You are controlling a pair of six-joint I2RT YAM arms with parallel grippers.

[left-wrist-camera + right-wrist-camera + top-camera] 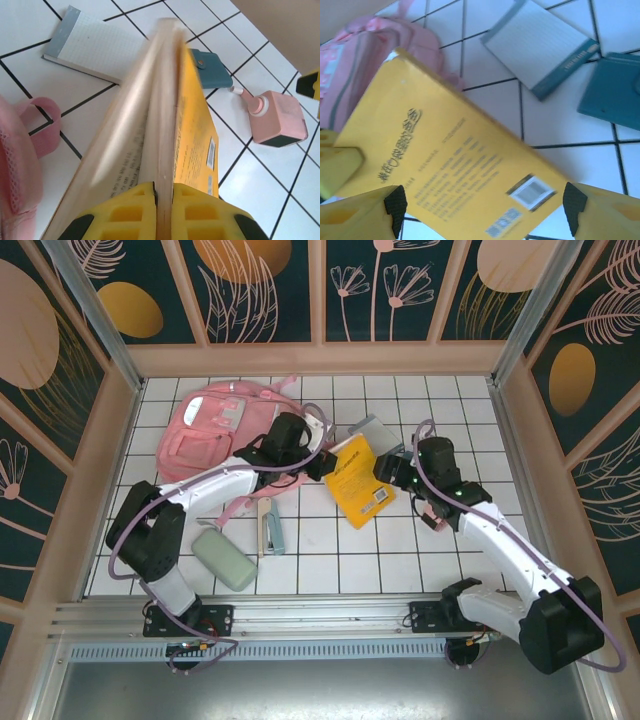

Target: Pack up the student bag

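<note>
One yellow book (360, 483) is pinched along its edge by the left gripper (157, 200); the fingers of the right gripper (480, 210) are spread wide. The student bag (215, 430) lies far-left on the table (330, 560); a carry to its opening is judged next.

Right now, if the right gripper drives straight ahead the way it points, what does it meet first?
Most likely the yellow paperback book, which spans the gap between the open fingers of the right gripper. How far ahead it sits is unclear.
</note>
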